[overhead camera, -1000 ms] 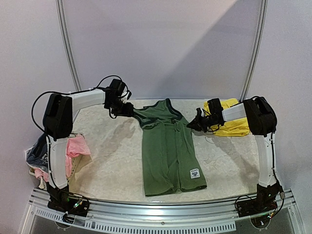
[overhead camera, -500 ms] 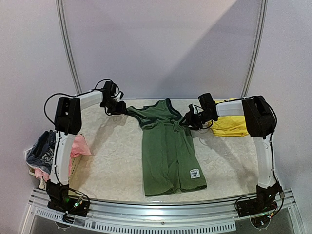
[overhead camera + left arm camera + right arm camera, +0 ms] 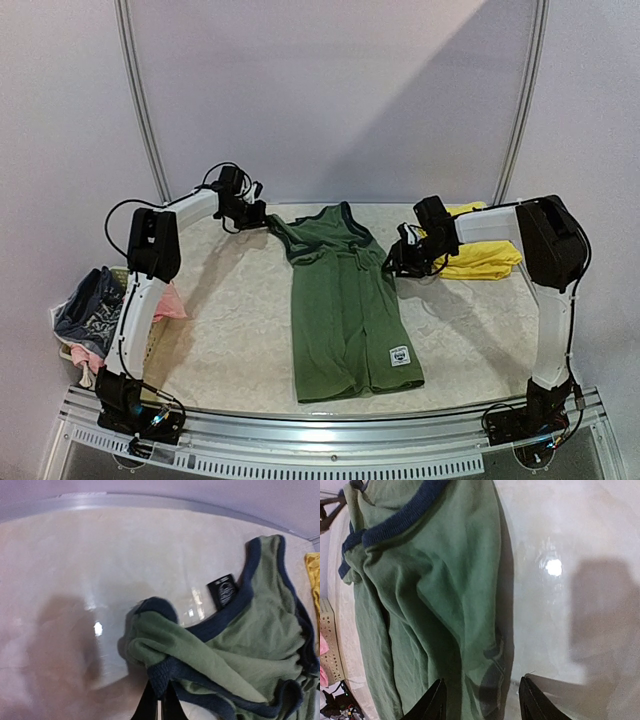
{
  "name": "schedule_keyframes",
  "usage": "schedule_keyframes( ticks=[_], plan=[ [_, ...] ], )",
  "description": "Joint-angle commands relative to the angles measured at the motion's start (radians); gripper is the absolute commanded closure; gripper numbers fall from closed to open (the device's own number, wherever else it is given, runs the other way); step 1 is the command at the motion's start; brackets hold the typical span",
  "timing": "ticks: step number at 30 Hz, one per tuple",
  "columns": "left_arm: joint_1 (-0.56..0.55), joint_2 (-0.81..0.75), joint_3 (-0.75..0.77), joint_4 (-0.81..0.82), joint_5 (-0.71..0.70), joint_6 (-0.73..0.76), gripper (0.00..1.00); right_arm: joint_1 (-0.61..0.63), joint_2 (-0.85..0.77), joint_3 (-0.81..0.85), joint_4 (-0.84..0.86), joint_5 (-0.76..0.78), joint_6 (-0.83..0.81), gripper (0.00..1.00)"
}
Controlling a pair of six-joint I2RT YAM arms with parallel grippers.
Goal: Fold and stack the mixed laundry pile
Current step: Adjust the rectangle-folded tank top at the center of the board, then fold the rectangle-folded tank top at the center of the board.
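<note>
Overhead, a pale marbled tabletop (image 3: pixel 230 330) is spanning the work area and is reflecting a bright light spot in both wrist views. A plain white wall (image 3: pixel 330 100) is closing off the far side, with two curved metal tubes (image 3: pixel 140 100) rising along it, and a ribbed aluminium rail (image 3: pixel 330 440) is running along the near edge. The olive-green sleeveless top (image 3: pixel 345 310) is lying flat at the centre of the tabletop, neck toward the wall, with its white hem patch (image 3: pixel 400 355) facing up. The left hand (image 3: pixel 159 700) is clenching the navy-trimmed shoulder strap on its side, bunching the cloth there. The right hand (image 3: pixel 482 700) is standing released, fingers apart, just over the top's opposite edge and grasping nothing. The yellow shorts (image 3: pixel 480 255) are lying at the far right, partly hidden behind the right arm. The pink piece (image 3: pixel 172 300) and the blue-grey patterned piece (image 3: pixel 90 310) are hanging at the left edge by the pale mesh basket (image 3: pixel 329 630), with the left arm crossing in front of them.
</note>
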Motion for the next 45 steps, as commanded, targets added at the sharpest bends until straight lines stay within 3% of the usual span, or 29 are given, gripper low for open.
schedule_keyframes(
  ticks=[1, 5, 6, 8, 11, 13, 15, 16, 24, 29, 40, 45],
  plan=[
    [-0.048, 0.011, 0.115, 0.141, 0.179, -0.043, 1.0, 0.012, -0.067, -0.068, 0.004, 0.041, -0.014, 0.5],
    [-0.118, 0.027, 0.235, 0.171, 0.182, 0.016, 1.0, 0.014, -0.1, -0.114, 0.018, 0.057, -0.008, 0.51],
    [-0.13, 0.03, 0.247, 0.182, 0.173, 0.033, 0.95, 0.014, -0.111, -0.123, 0.021, 0.06, -0.007, 0.5],
    [-0.143, 0.029, 0.251, 0.196, 0.165, 0.075, 0.81, 0.014, -0.123, -0.141, 0.03, 0.06, -0.003, 0.5],
    [-0.138, 0.026, 0.238, 0.204, 0.092, 0.087, 0.39, 0.019, -0.133, -0.153, 0.035, 0.062, -0.001, 0.5],
    [-0.13, 0.027, 0.227, 0.207, 0.078, 0.084, 0.19, 0.023, -0.13, -0.151, 0.036, 0.062, -0.001, 0.5],
    [-0.118, 0.023, 0.214, 0.193, 0.074, 0.087, 0.03, 0.026, -0.128, -0.144, 0.032, 0.062, -0.001, 0.5],
    [-0.114, 0.016, 0.206, 0.18, 0.069, 0.09, 0.01, 0.03, -0.127, -0.139, 0.03, 0.062, -0.001, 0.5],
    [-0.103, -0.197, -0.021, 0.127, -0.067, 0.16, 0.0, 0.052, -0.165, -0.126, -0.003, 0.092, -0.02, 0.48],
    [-0.122, -0.377, -0.177, -0.021, -0.211, 0.157, 0.03, 0.067, -0.226, -0.183, -0.006, 0.128, -0.015, 0.44],
    [-0.273, -0.85, -0.828, -0.057, -0.4, -0.031, 0.18, 0.217, -0.423, -0.41, -0.034, 0.189, 0.057, 0.4],
    [-0.4, -1.051, -1.072, -0.035, -0.469, -0.139, 0.22, 0.27, -0.549, -0.54, -0.078, 0.202, 0.075, 0.32]
  ],
)
